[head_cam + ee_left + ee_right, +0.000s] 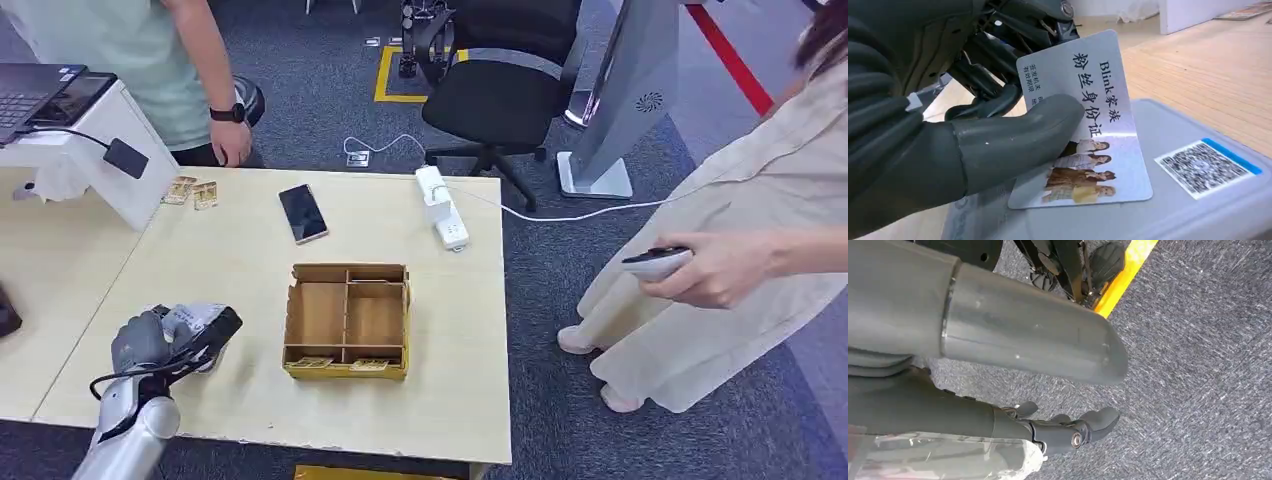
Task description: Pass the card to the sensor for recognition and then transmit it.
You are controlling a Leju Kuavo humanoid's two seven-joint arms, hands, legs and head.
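Note:
My left hand pinches a silver card between the thumb and the fingers. The card carries printed characters and a photo of several people. Its lower edge lies on or just above a flat grey sensor pad with a QR label. In the head view my left hand is at the near left of the wooden table and covers the pad. My right hand hangs over grey carpet with its fingers apart and nothing in it.
A cardboard divider box stands mid-table, right of my left hand. Farther back lie a phone, a white power strip and two small cards. One person stands behind the table; another at the right holds a remote.

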